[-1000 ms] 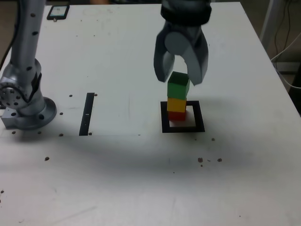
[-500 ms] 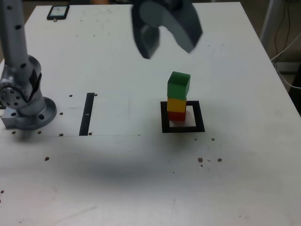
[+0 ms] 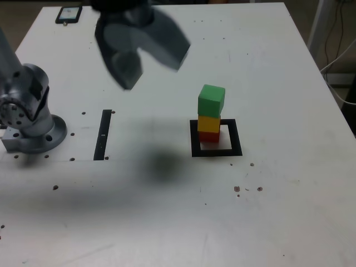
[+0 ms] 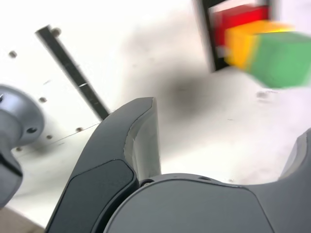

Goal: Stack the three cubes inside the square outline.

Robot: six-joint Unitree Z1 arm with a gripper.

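Gripper point(image 3: 142, 61) has swung up and off toward the exterior view's left since a second ago, jaws wide and empty. Green cube point(image 3: 211, 100) sits on the yellow cube point(image 3: 208, 123), which sits on the red cube point(image 3: 209, 136), inside the square outline point(image 3: 216, 151). Stack stands unaided; task looks finished.

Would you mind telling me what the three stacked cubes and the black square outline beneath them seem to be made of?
Green cube, yellow cube, red cube: solid-coloured with matte, glare-free faces, probably painted wood or foam; the pictures cannot settle which. Black square outline: flat and shadowless on the white table, likely tape or print.
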